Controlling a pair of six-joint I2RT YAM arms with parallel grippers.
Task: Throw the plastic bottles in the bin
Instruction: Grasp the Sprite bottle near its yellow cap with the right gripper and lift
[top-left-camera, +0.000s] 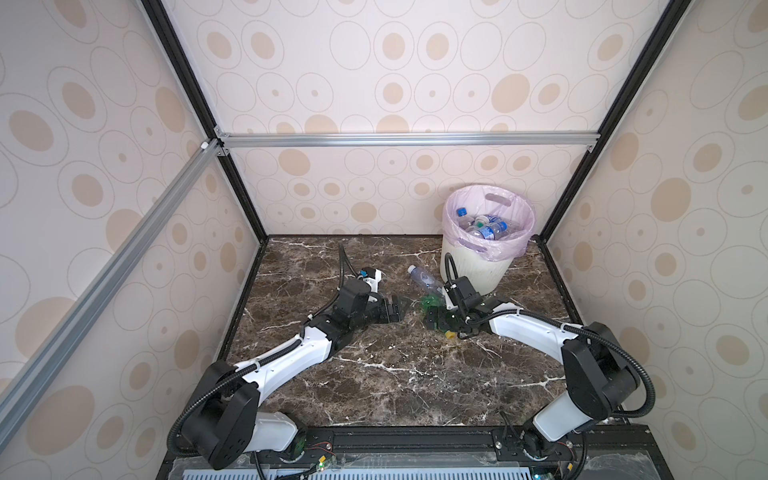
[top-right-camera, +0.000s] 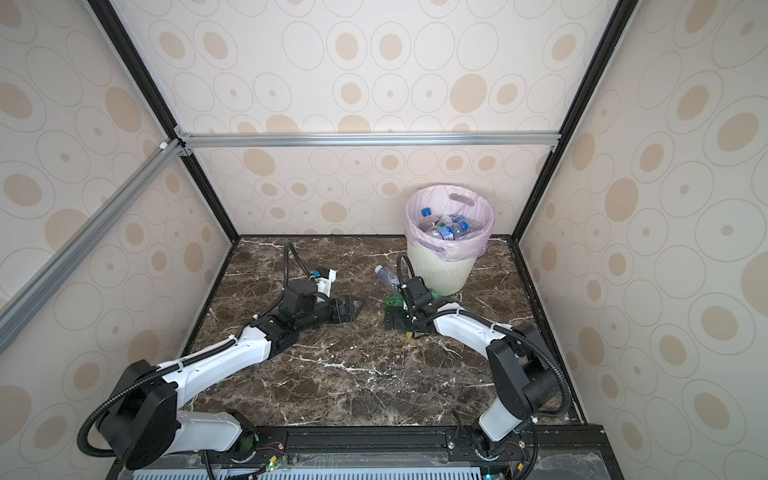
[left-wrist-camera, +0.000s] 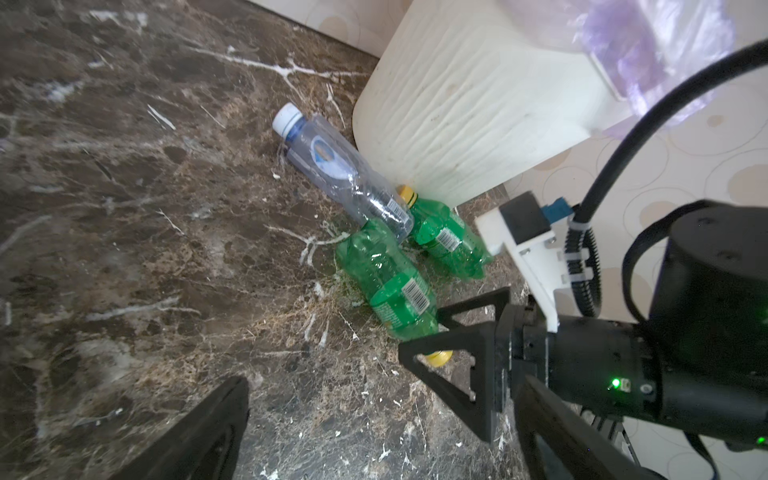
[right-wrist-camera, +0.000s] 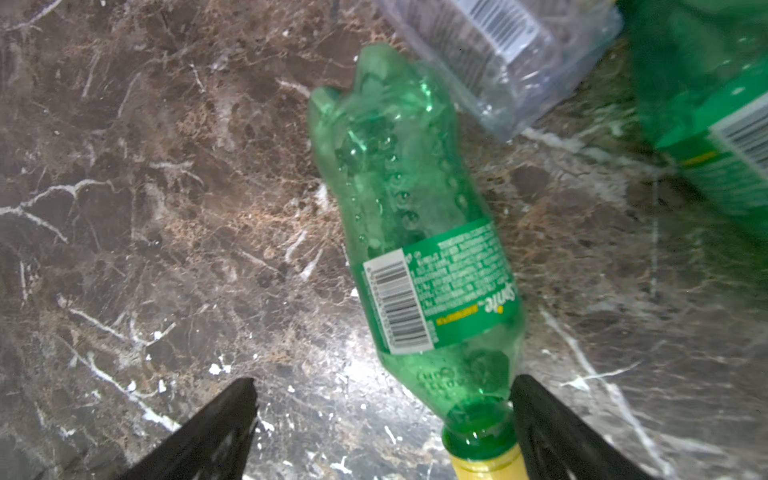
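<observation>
While the Sprite bottle (right-wrist-camera: 415, 232) lies flat, right claw (right-wrist-camera: 384, 382) brackets its neck, jaws apart; left claw (top-left-camera: 394, 309) also apart.

Left pincer (top-left-camera: 398, 309) and right pincer (right-wrist-camera: 384, 382) both spread wide

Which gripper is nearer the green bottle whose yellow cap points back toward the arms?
Right. The right gripper is open, and the green bottle has its neck between the jaws, close to one side. The left gripper, also open, sits off to the bottle's left, apart from it.
</observation>
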